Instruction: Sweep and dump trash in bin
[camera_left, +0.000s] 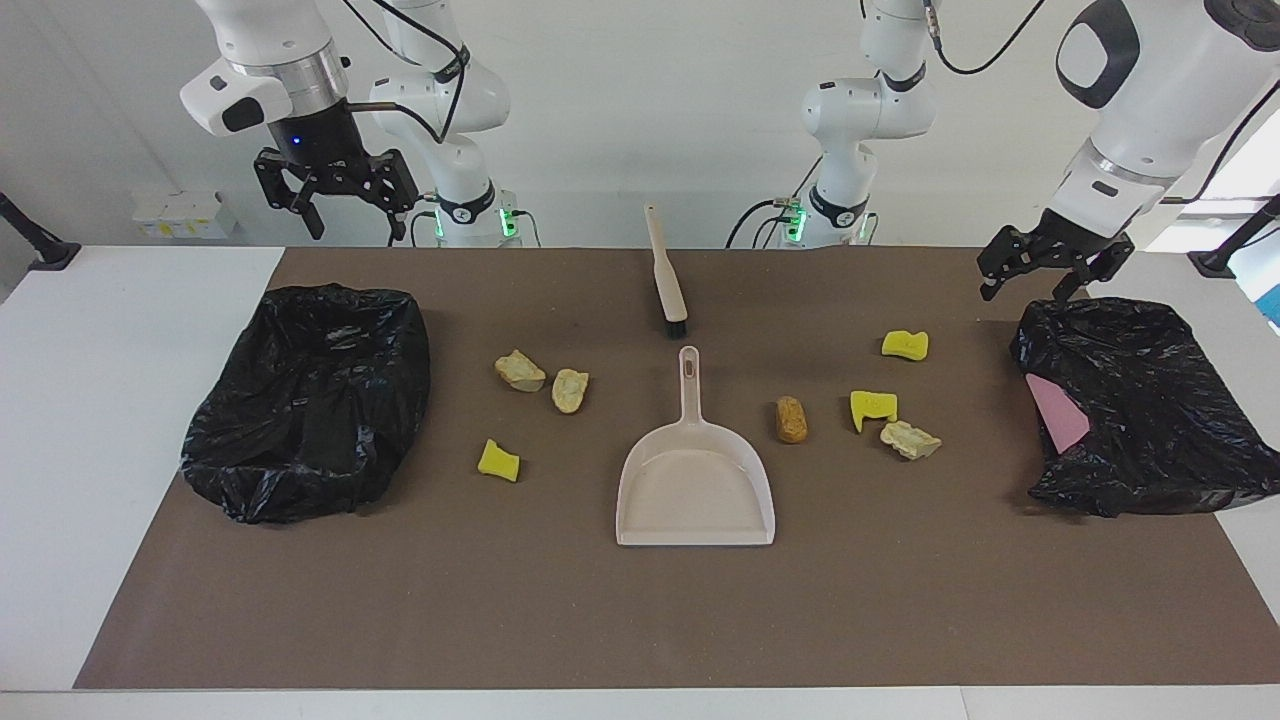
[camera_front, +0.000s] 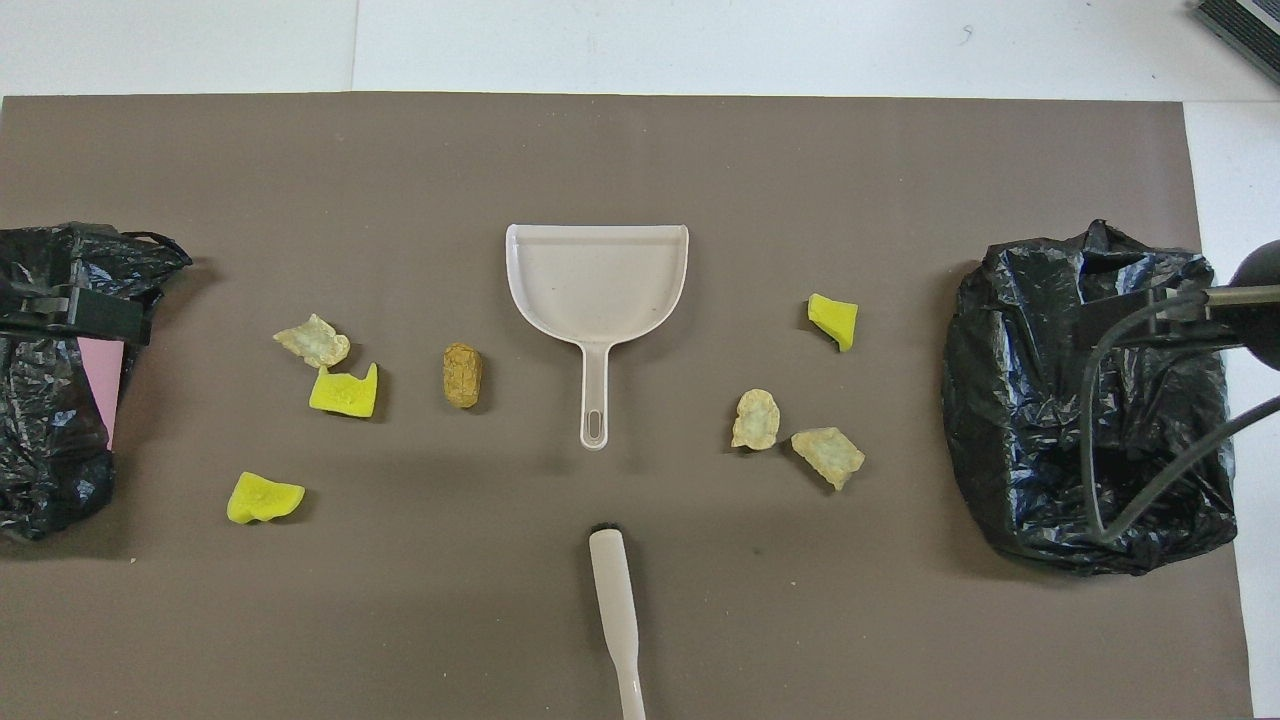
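The dustpan (camera_left: 696, 480) lies flat at the middle of the brown mat (camera_left: 640, 620), mouth away from the robots and handle pointing at them; take it as the landmark. The brush (camera_left: 667, 280) lies just nearer the robots than the dustpan's handle tip, in line with it but not touching, bristle end toward the pan and its long axis running toward the robots, so either arm could come at its handle from the robots' edge. The trash (camera_left: 791, 419) is scattered on both flanks of the dustpan: a brown lump, two yellow bits and a beige chunk toward the left arm's end, two beige chunks and a yellow bit toward the right arm's end. A black-lined bin (camera_left: 310, 400) sits at the right arm's end and another black bag (camera_left: 1140, 410) at the left arm's end. The left gripper (camera_left: 1040, 275) hangs over the rim of that bag, jaws apart and holding nothing. The right gripper (camera_left: 335, 190) is raised above the bin, fingers spread, empty. Both tools look about equally reachable; nothing has been picked up yet.
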